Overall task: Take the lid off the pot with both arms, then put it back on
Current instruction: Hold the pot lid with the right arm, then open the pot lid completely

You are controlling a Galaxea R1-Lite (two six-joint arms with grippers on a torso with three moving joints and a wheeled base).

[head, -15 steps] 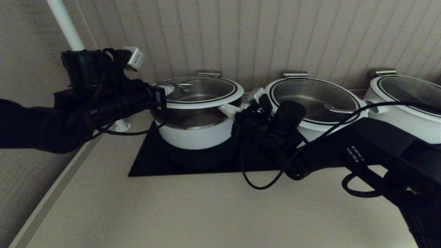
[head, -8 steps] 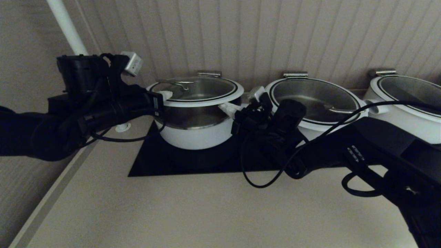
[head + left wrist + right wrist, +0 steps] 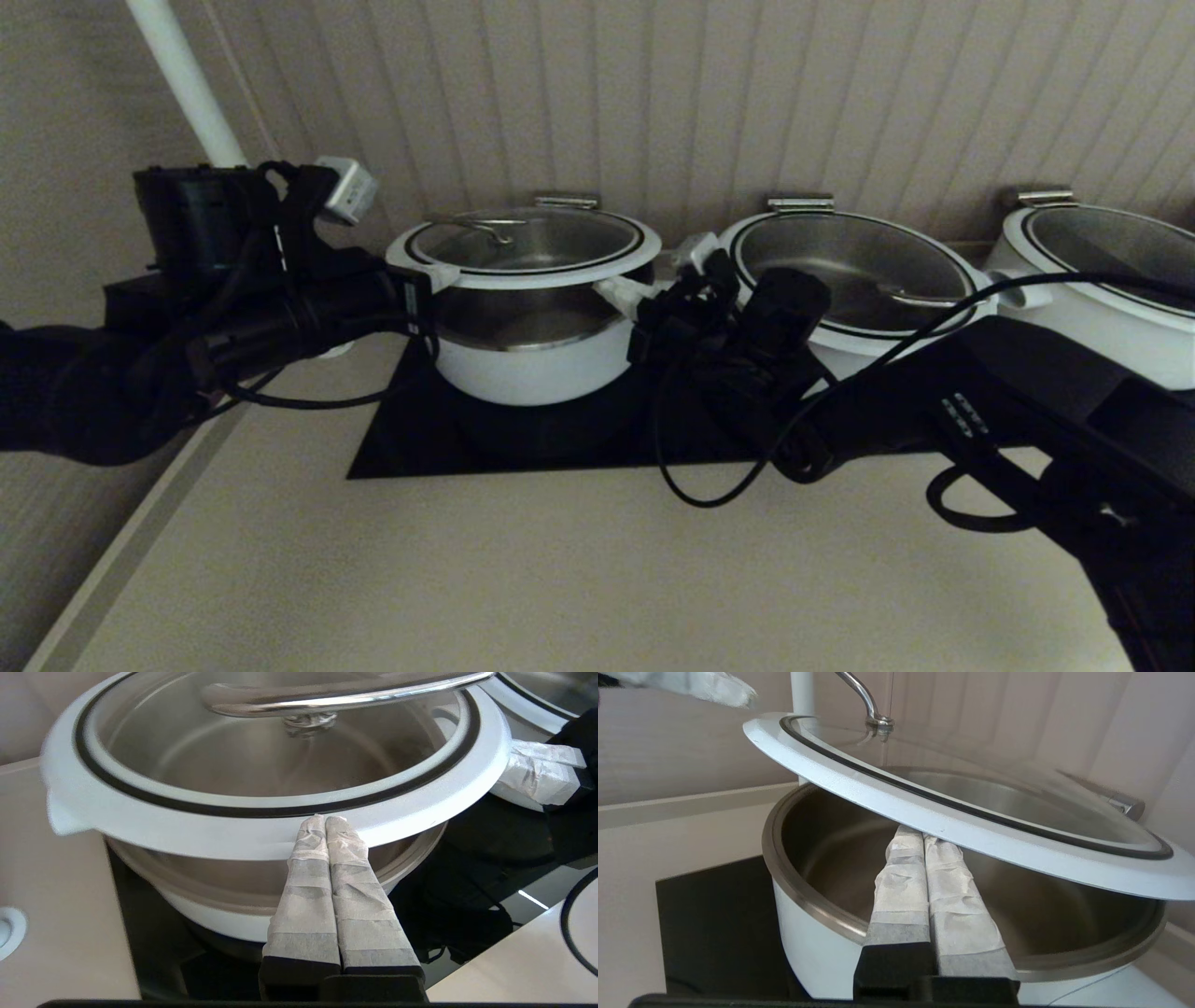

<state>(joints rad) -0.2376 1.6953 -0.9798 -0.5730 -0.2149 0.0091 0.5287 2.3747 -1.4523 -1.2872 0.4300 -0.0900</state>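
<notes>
The lid (image 3: pixel 527 247), glass with a broad white rim and an arched steel handle, hangs tilted above the white pot (image 3: pixel 532 369), leaving a gap over the steel inside. My left gripper (image 3: pixel 439 277) is shut, and its taped fingertips (image 3: pixel 325 820) press the lid's rim (image 3: pixel 187 826) on the left side. My right gripper (image 3: pixel 616 291) is also shut, its tips (image 3: pixel 915 835) tucked under the rim (image 3: pixel 971 830) on the right side, over the open pot (image 3: pixel 812 952). Neither gripper clamps the lid; it rests between them.
The pot stands on a black cooktop (image 3: pixel 420 439). Two wider white pots (image 3: pixel 850 271) (image 3: pixel 1111 271) with lids stand to the right, close to my right arm. A panelled wall lies right behind. A white pole (image 3: pixel 187 84) rises at the left, near the counter's edge (image 3: pixel 140 532).
My left arm has moved left and slightly down. The lid's left edge has stayed about where it was. The right arm has barely moved.
</notes>
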